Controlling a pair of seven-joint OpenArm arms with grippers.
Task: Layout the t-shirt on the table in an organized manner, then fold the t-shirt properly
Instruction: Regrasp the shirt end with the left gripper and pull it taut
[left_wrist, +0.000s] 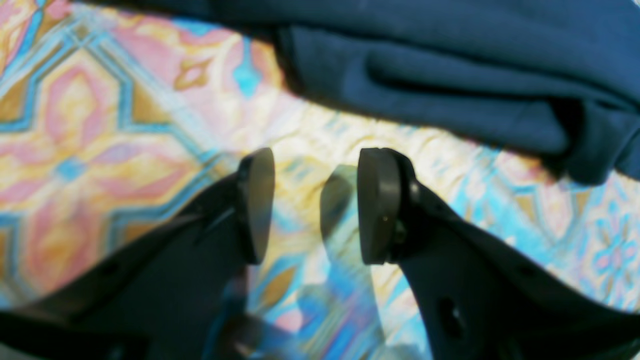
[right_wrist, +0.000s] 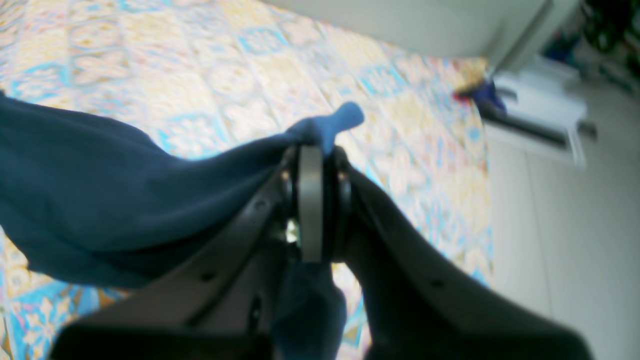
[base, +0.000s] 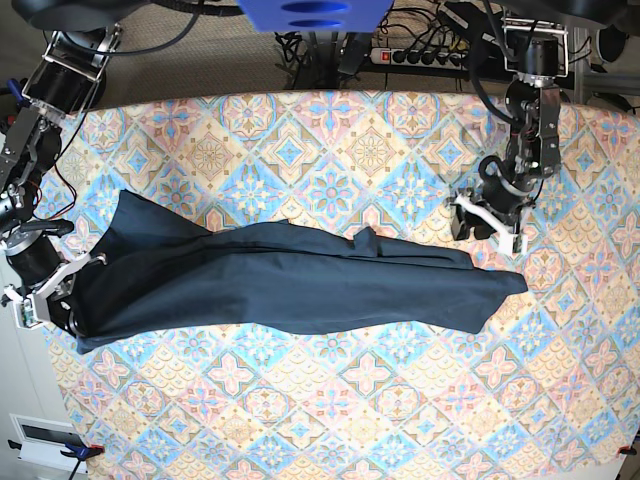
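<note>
We're looking down on the bench (base: 330, 140) and the t-shirt (base: 280, 285) lies stretched across it as 1 long dark band, its long axis running side to side in the base view, bunched and ridged along the middle instead of spread flat.

Over on the base view's left, our right pincer (right_wrist: 317, 150) is clamped tight on a corner of the cloth; the wrist view shows a little nub of blue poking out past the pads, and the fabric draping away from it. That end of the shirt sits near the bench's edge.

On the base view's right, our left pincer (left_wrist: 315, 205) stands partly open with nothing between the pads (just patterned cloth of the bench showing through the gap). It hovers just beside the shirt's far end, not touching it. In its wrist view the folded navy edge lies ahead and toward the upper right of the pads, a thick rolled hem with a dark tuck in it.

So the layout step isn't finished, as we read it: 1 end is held, the other is free. The left arm is plainly the nearer one to that free end, and the next move looks to turn on reaching forward to that rolled edge so the shirt can be tensioned along its length.
</note>
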